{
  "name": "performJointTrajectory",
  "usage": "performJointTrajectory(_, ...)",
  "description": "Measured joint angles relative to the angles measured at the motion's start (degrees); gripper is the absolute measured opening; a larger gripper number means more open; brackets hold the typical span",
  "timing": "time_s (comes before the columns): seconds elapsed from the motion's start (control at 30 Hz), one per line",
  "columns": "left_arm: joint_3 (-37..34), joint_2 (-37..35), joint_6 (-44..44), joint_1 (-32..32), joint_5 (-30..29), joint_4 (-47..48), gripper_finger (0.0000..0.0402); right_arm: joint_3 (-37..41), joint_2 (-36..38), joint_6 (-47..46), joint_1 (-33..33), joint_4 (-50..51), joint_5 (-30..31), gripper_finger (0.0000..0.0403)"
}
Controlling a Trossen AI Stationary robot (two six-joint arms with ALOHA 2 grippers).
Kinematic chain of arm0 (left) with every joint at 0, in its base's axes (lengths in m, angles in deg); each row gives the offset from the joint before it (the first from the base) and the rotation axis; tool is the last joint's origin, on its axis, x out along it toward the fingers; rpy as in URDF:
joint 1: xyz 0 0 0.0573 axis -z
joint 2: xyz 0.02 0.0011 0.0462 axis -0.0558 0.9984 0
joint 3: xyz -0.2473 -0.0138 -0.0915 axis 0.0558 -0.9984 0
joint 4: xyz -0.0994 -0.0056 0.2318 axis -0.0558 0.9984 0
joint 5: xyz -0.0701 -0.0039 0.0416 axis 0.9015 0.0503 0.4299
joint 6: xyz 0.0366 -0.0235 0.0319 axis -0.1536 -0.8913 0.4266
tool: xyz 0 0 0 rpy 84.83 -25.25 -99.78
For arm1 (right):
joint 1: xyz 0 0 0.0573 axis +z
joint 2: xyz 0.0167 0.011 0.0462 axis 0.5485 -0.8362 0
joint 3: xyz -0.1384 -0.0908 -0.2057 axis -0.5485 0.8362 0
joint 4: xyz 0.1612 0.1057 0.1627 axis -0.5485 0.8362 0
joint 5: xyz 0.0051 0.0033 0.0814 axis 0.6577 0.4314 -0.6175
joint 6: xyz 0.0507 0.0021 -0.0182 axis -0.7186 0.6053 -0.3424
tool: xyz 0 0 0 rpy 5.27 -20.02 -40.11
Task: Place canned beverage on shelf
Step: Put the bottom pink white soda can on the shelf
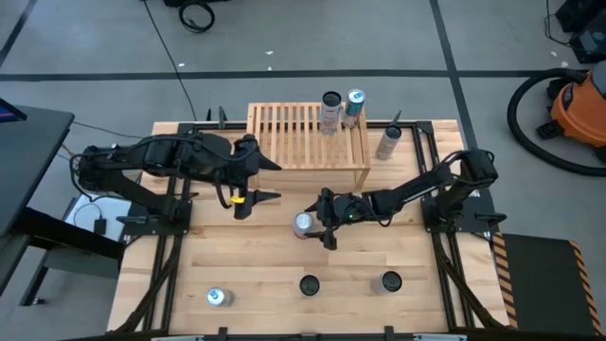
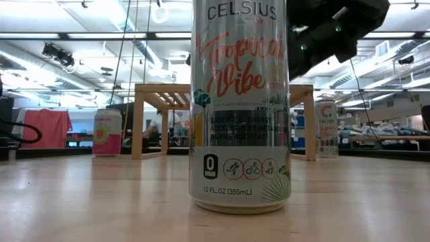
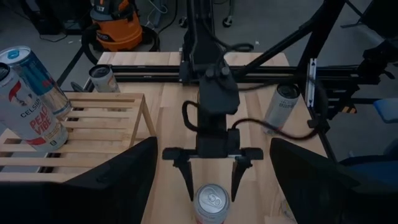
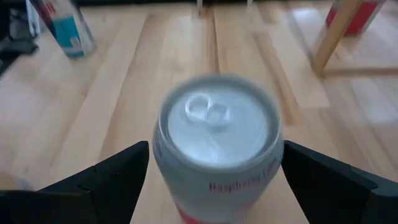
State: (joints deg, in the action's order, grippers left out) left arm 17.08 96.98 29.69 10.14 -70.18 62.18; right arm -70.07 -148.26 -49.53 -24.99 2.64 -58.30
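Observation:
The light wooden slatted shelf [image 1: 305,140] stands at the table's far middle, with two cans [image 1: 330,111] [image 1: 355,104] upright on its right end. A silver-topped can [image 1: 303,224] stands upright on the table in front of the shelf. My right gripper [image 1: 311,225] is open, with one finger on each side of this can; the left wrist view [image 3: 212,194] shows the fingers spread a little wider than the can [image 3: 212,202]. My left gripper [image 1: 268,180] is open and empty near the shelf's near left corner.
Another can [image 1: 388,142] stands right of the shelf. Three cans stand near the table's front edge [image 1: 219,297] [image 1: 310,284] [image 1: 388,281]; the middle one fills the low view [image 2: 242,107]. An orange shop vacuum [image 1: 578,104] stands on the floor at the far right.

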Motion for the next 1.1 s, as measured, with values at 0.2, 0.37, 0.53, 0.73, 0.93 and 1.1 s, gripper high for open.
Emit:
performJointTrajectory(0.2, 0.00, 0.00, 0.00, -0.02, 0.01, -0.05, 0.0314, -0.01, -2.77, 0.02, -0.02, -4.71, 0.00, 0.0370)
performJointTrajectory(0.37, 0.00, 0.00, 0.02, -0.02, -0.01, -0.03, 0.0314, -0.01, -3.16, 0.03, -0.02, -5.45, 0.24, 0.0362)
performJointTrajectory(0.53, 0.00, 0.01, 0.04, -0.02, 0.00, -0.01, 0.0314, -0.01, -3.13, 0.04, -0.02, -5.34, 0.48, 0.0311)
performJointTrajectory(0.73, 0.00, 0.00, 0.07, -0.01, -0.01, -0.03, 0.0314, -0.01, -3.08, -1.03, -0.02, -5.37, 0.58, 0.0291)
performJointTrajectory(0.93, 0.00, 0.00, 0.00, -0.02, 0.01, -0.03, 0.0314, -0.34, -1.27, -2.02, 0.00, -3.64, 0.59, 0.0291)
performJointTrajectory(1.1, 0.00, 0.00, 0.00, -0.02, 0.01, -0.01, 0.0314, -3.99, 2.31, -1.42, -0.13, 2.75, 0.46, 0.0291)
